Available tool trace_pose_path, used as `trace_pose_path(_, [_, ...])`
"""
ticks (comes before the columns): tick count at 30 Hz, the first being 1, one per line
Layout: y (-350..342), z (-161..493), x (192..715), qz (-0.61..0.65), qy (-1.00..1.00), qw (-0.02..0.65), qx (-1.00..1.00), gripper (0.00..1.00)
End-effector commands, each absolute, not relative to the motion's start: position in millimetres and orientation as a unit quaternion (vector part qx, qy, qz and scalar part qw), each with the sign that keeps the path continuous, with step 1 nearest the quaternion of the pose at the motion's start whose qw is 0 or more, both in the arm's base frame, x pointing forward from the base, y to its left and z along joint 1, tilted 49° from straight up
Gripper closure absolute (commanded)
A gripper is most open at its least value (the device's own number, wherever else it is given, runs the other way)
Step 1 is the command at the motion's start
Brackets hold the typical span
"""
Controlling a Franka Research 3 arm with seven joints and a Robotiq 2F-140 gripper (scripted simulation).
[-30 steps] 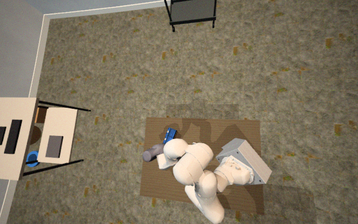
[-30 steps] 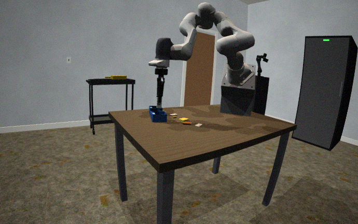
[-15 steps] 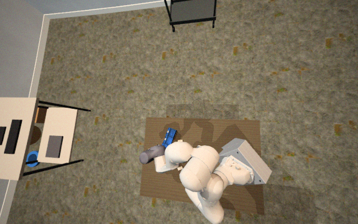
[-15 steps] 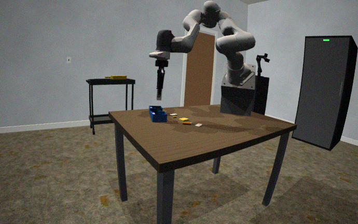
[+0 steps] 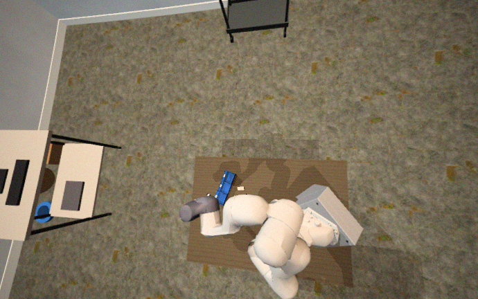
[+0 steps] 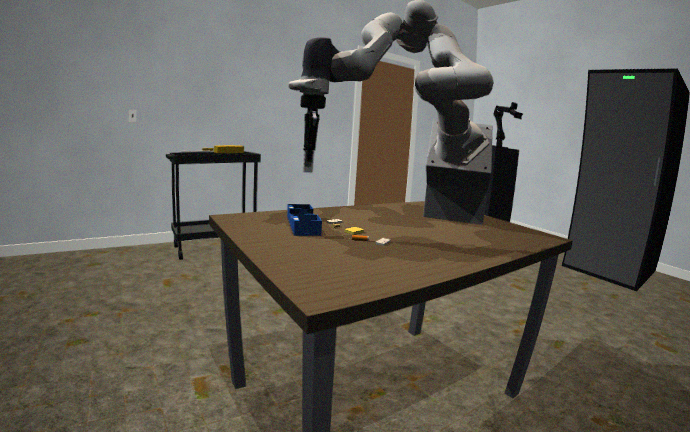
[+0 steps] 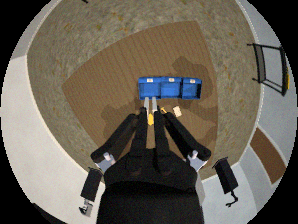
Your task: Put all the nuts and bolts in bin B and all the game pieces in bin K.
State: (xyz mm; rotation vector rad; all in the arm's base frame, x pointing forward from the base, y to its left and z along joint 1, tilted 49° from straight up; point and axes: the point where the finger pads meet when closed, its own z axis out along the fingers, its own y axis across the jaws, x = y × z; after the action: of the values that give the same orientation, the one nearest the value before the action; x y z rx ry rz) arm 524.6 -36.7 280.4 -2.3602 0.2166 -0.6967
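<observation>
End effector (image 6: 308,167) (image 7: 150,102): slightly open, nothing in its grasp, pointing straight down and well above the blue bin row; in the wrist view its tips overlap the row's near edge.
Arm (image 5: 246,210) (image 6: 420,27): reaching out over the tabletop (image 5: 218,248) (image 6: 315,274) (image 7: 125,62), and there's plenty of air under the tips.
Blue bin row (image 5: 225,187) (image 6: 307,224) (image 7: 171,89): three bins side by side, upright on the tabletop; the letters are too small to read, and so is whatever lies inside.
Pale tile (image 5: 240,188) (image 6: 334,220) (image 7: 177,111): flat, just beside the blue bin row, apart from it.
Small brass-coloured piece (image 6: 336,225) (image 7: 163,110): right there near the row too, shape too small to call.
Yellow piece (image 6: 354,230) (image 7: 150,119): out on the tabletop, farther from the row than the brass-coloured one.
Orange piece (image 6: 360,237): lying just beyond the yellow one from the row.
Second pale tile (image 6: 382,241): farthest of the lot from the row, lying flat.

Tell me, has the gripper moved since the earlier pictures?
Yes, upward: in the exterior view, the gripper is now well above the blue bins, where a second ago its fingertips were down close behind them.
</observation>
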Motion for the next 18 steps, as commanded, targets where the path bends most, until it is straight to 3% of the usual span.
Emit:
trace_pose_path(1, [-35,277,520,-0.263,0.065,0.324,-0.906,0.95])
trace_pose_path(11, [-35,277,520,-0.263,0.065,0.324,-0.906,0.95])
trace_pose_path(12, [-34,269,519,-0.271,0.043,0.318,-0.908,0.75])
trace_pose_path(18, [-32,220,511,-0.293,-0.030,0.295,-0.909,0.75])
